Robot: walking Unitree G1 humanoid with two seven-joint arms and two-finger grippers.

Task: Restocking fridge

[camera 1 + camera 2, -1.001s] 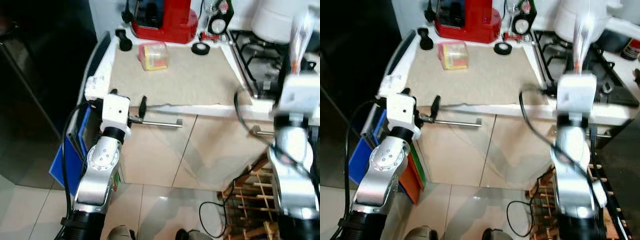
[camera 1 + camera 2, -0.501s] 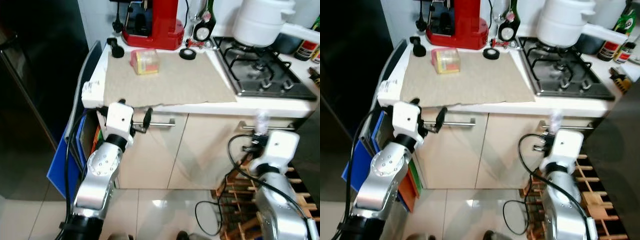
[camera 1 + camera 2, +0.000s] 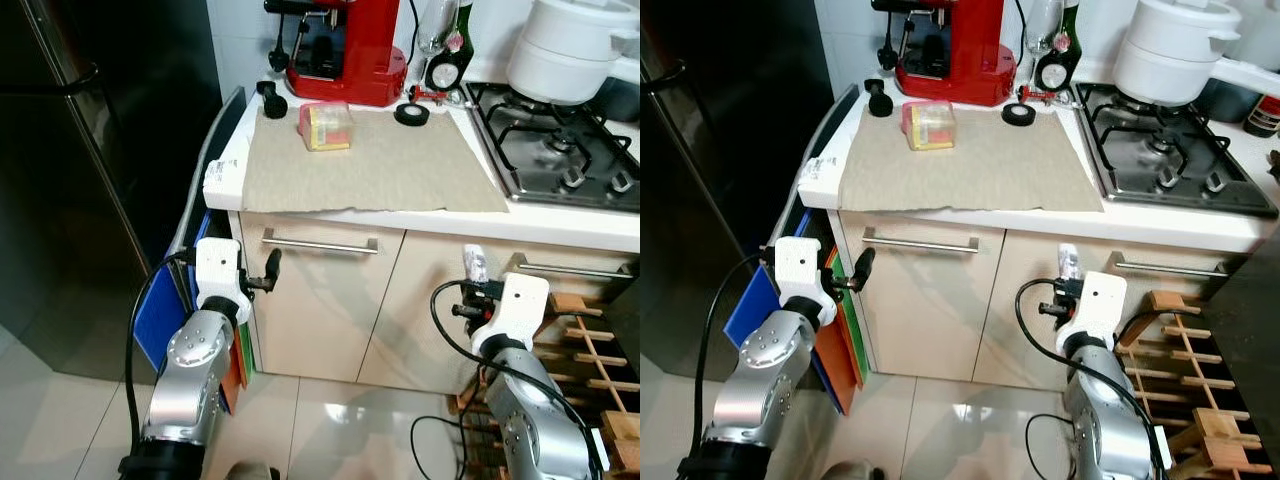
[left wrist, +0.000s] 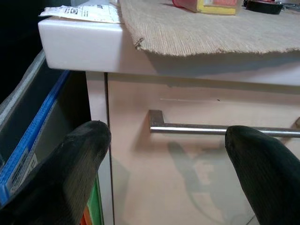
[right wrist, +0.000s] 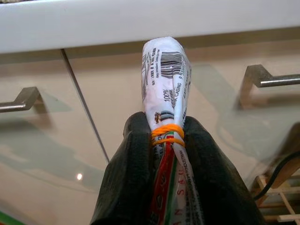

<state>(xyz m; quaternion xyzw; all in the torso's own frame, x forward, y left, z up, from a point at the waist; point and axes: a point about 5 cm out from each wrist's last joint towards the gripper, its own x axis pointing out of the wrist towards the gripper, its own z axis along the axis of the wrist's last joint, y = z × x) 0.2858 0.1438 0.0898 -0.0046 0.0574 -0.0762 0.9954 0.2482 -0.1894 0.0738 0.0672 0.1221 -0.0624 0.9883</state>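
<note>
Right wrist view has the right claw pinched shut around one rolled packet, its printed wrapper bunched and bound by orange rubber bands just where the fingers grip. It looks light, soft and crinkly, likely to slip or crush, so the banded neck seems the safest hold. It hangs low, in front of the cupboard doors below the bench's front edge. One left claw, spread wide and empty, points at the cupboard handle under the bench's left corner. One dark fridge stands beyond that corner, shut. One small box sits on the cloth near the bench's back edge.
</note>
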